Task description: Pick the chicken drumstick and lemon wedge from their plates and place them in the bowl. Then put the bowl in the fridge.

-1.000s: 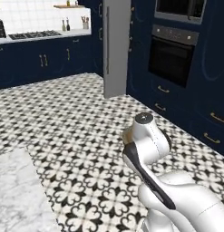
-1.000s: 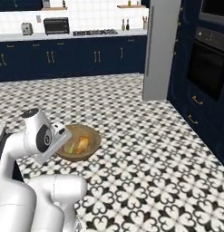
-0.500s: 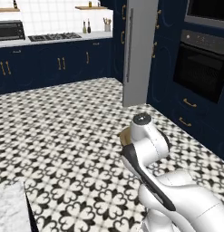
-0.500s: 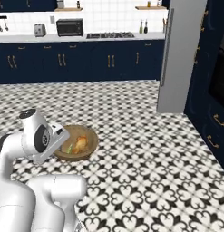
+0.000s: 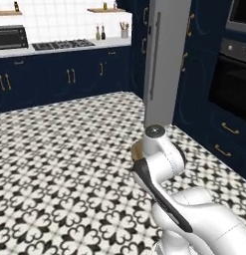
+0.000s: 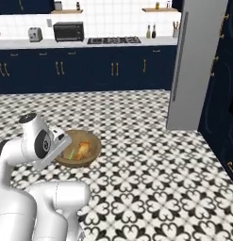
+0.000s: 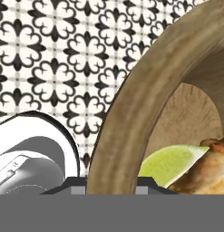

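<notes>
The whole picture has swung in both base views over the last second, so that is my base driving and turning, not the kitchen moving. The fridge (image 5: 167, 64) has come somewhat closer and shifted to the right. In the left base view it rises right behind the arm, and in the right base view (image 6: 198, 66) it sits near the right edge. The marble tabletop that was at the lower left has slid out of frame, leaving patterned floor (image 6: 151, 188) all around me.

The bowl (image 6: 80, 148) has kept its place relative to the arm through the swing. It is carried low over the floor, just in front of the wrist. The drumstick (image 6: 83, 149) and the lemon (image 6: 68, 153) are both inside it, so I judge the loading finished and this the carry to the fridge.

In the hand view the bowl's thick wooden rim (image 7: 127, 113) runs down between the fingers (image 7: 145, 182), which are clamped on it. The lemon (image 7: 170, 163) lies against the drumstick (image 7: 204, 167) on the bowl's inner wall.

From here I cannot tell whether the fridge door is open. I need to settle that before going closer.
</notes>
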